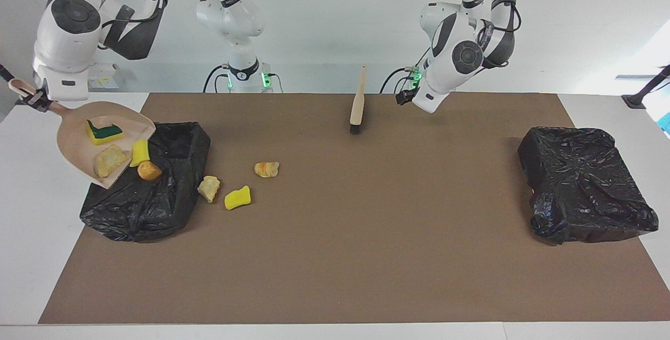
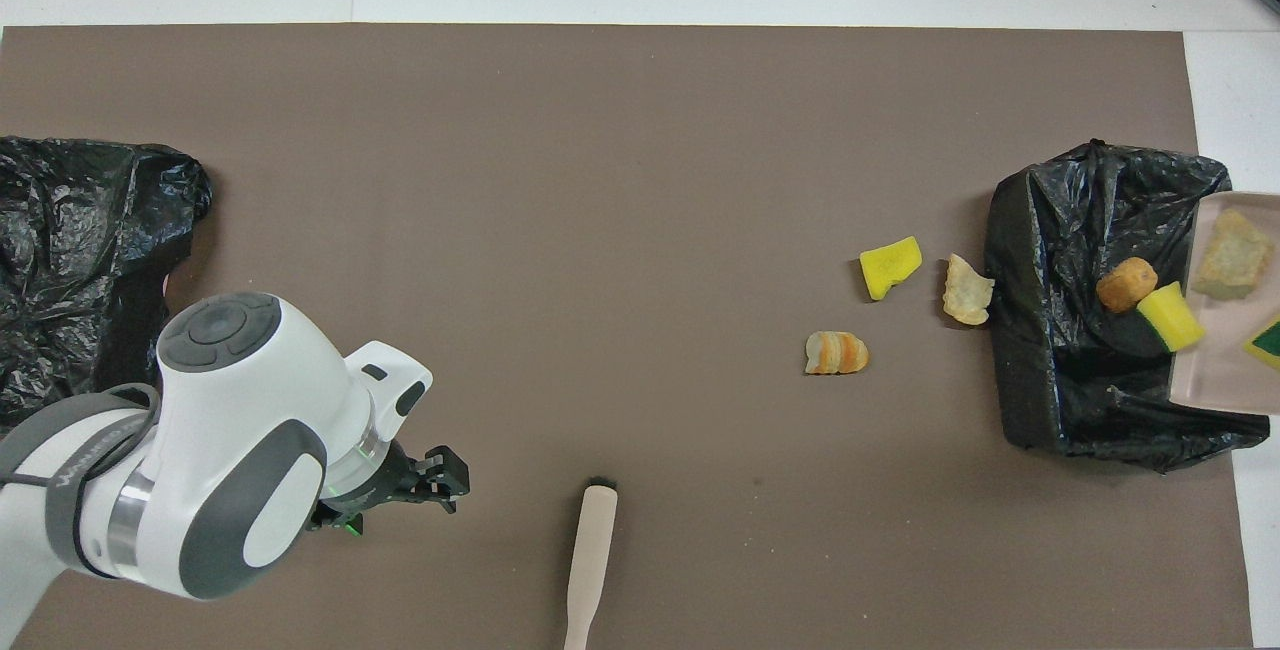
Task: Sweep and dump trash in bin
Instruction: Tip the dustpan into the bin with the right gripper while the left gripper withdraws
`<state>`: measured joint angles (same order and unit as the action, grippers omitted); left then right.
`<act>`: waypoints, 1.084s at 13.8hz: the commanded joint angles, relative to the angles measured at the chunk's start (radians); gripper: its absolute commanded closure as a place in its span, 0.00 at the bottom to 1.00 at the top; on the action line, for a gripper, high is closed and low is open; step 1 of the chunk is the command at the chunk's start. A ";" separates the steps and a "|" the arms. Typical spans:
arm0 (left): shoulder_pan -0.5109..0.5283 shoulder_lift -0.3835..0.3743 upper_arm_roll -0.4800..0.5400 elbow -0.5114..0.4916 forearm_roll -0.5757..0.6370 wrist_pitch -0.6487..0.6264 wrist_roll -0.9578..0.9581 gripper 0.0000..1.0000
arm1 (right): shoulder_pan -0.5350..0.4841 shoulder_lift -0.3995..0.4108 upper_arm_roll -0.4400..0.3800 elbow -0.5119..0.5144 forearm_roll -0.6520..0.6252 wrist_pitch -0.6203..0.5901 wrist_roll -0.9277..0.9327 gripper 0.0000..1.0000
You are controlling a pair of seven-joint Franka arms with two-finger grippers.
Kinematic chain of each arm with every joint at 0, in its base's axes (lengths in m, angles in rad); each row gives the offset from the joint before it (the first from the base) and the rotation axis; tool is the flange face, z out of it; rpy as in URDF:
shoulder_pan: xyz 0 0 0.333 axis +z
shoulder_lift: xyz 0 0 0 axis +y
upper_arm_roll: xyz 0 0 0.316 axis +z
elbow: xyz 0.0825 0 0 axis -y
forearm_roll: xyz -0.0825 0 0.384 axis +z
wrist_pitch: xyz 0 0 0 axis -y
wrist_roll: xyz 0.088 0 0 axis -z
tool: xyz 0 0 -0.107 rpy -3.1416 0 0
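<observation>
In the facing view, your right gripper (image 1: 32,100) is clamped on the handle of the beige dustpan (image 1: 78,136), which is tilted mouth-down over the black-lined bin (image 1: 172,172) at the right arm's end of the tabletop (image 1: 366,235). Of the trash, a tan-orange lump (image 1: 149,170) and a yellow sponge piece (image 1: 139,152) sit at the pan's lip over the liner, while a green-topped sponge (image 1: 104,132) and a bread-like piece (image 1: 111,159) lie in the pan. Tip the pan more steeply, and keep its lip over the bin's opening rather than its rim, so the pieces fall inside. Your left gripper (image 1: 402,96) hangs spread wide and empty beside the brush (image 1: 357,104), which lies on the tabletop near the robots.

In the overhead view, only the pan's edge shows, with the lump and the yellow piece over the dark hollow of the bin. Three scraps lie on the tabletop just beside the bin: a yellow sponge (image 2: 890,266), a pale crust (image 2: 967,290) touching the liner, and a striped orange piece (image 2: 836,353). You'll probably need another sweep for those.
</observation>
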<state>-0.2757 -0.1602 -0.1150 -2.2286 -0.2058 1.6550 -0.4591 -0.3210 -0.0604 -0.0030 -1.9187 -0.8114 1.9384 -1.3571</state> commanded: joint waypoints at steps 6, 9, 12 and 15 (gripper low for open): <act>0.158 0.123 -0.009 0.323 0.095 -0.014 0.181 0.00 | 0.022 -0.009 0.029 0.044 -0.090 -0.019 -0.022 1.00; 0.154 0.183 -0.009 0.455 0.182 -0.012 0.188 0.00 | 0.040 -0.025 0.037 0.040 -0.148 -0.042 -0.028 1.00; 0.159 0.218 -0.009 0.593 0.201 -0.027 0.192 0.00 | 0.042 -0.036 0.043 0.023 -0.178 -0.038 -0.030 1.00; 0.158 0.206 -0.003 0.641 0.270 -0.059 0.288 0.00 | 0.039 -0.035 0.041 0.023 -0.169 -0.039 -0.033 1.00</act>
<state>-0.1233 0.0326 -0.1175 -1.6428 0.0107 1.6446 -0.2355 -0.2761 -0.0792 0.0340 -1.8835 -0.9634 1.9113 -1.3654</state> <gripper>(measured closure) 0.000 0.692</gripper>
